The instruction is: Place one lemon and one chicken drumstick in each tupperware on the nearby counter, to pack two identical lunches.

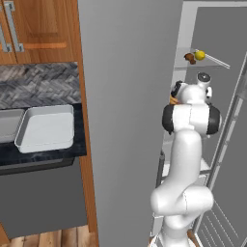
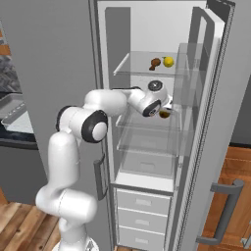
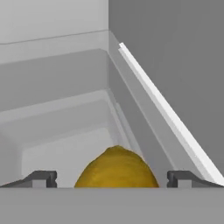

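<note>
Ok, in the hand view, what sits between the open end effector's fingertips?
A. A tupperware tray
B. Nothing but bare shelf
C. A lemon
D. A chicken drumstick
C: in the hand view a rounded yellow lemon sits centred between the two spread dark fingertips of the end effector, inside the fridge, with gaps either side, so it is not gripped.

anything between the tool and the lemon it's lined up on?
Nothing visible. In the hand view the yellow, rounded lemon sits directly between the open tool fingertips, with only the pale fridge shelf behind it.
</note>
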{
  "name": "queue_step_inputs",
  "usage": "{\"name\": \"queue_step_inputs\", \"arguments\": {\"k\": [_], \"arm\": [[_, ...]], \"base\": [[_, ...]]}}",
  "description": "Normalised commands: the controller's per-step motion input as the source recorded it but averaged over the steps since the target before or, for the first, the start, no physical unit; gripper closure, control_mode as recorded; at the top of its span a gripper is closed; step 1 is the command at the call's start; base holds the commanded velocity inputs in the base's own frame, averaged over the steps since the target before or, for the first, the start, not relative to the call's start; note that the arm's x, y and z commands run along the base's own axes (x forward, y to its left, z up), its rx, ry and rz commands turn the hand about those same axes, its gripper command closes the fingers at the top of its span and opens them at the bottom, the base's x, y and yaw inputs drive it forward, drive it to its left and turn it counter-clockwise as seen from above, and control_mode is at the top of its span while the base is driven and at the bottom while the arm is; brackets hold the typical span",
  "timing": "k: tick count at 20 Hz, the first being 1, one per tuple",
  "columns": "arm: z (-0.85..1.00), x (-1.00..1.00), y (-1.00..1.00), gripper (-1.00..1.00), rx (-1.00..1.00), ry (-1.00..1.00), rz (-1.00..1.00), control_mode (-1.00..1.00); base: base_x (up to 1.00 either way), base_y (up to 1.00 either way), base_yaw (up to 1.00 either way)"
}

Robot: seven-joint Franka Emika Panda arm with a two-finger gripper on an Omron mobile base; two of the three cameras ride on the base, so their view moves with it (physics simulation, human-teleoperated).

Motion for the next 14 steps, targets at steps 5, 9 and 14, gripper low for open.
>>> {"name": "queue_step_inputs", "arguments": {"k": [5,9,14], "arm": [[-0.33,0.05,-0.01,1.00,0.00,0.02,0.00,-1.00],[0.00,-0.20,0.06,1.00,0.00,0.00,0.00,-1.00],[0.21,-0.99,0.41,1.00,0.06,-0.02,-0.09,-1.00]], "base": [[0.00,0.00,0.00],[0.00,0.00,0.00],[0.00,0.00,0.00]]}}
